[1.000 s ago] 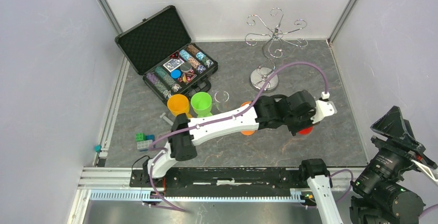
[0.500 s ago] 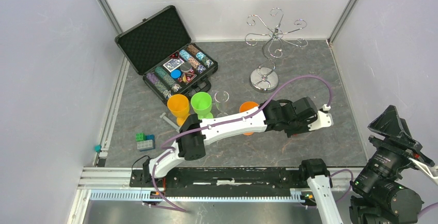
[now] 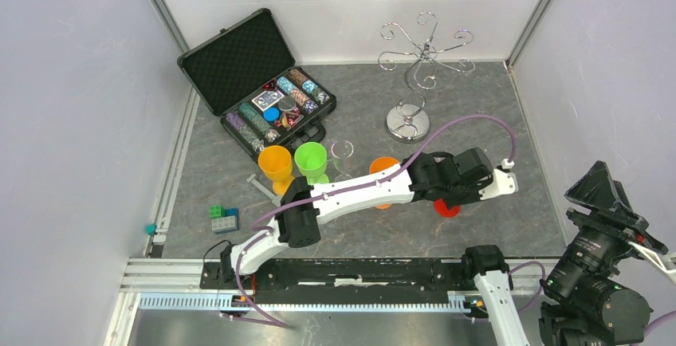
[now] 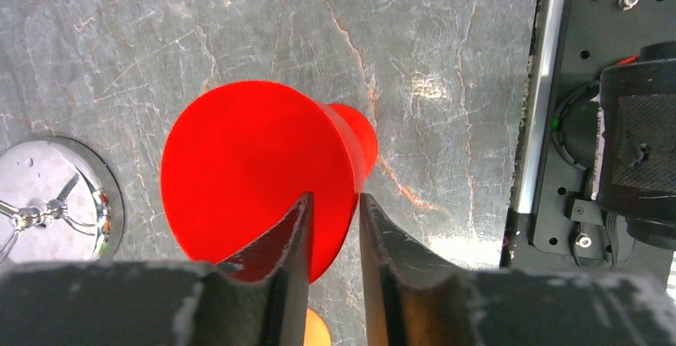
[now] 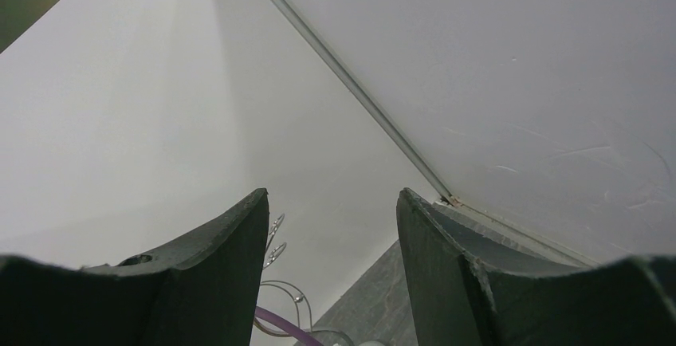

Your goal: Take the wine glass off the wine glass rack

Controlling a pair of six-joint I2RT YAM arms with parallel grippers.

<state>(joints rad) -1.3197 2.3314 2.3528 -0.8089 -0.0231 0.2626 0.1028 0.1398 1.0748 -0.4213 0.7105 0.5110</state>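
Left gripper (image 4: 335,200): jaws, clamped a second ago, now parting, narrow gap. Wine glass (image 3: 447,209) set down on counter (image 3: 359,99), right of centre toward near edge, well apart from wine glass rack (image 3: 407,125) at far edge. Jaw contact with glass possibly lingering, view unclear. Removal effectively done; withdrawal remains. Right gripper (image 5: 333,202): jaws apart, empty.

The wine glass (image 4: 255,163) is solid bright red and the wine glass rack (image 3: 420,55) is shiny chrome; the table (image 3: 359,91) is grey, marbled with pale and rust-coloured veins. The case (image 3: 239,63) is black with dimpled black foam in its lid, and its chips (image 3: 279,107) run in green, blue, purple, brown and white rows. Near it are an orange cup (image 3: 276,163), a green cup (image 3: 311,159) and a second orange cup (image 3: 383,164), and the left arm (image 3: 351,190) is white and black with a purple cable (image 3: 470,118).
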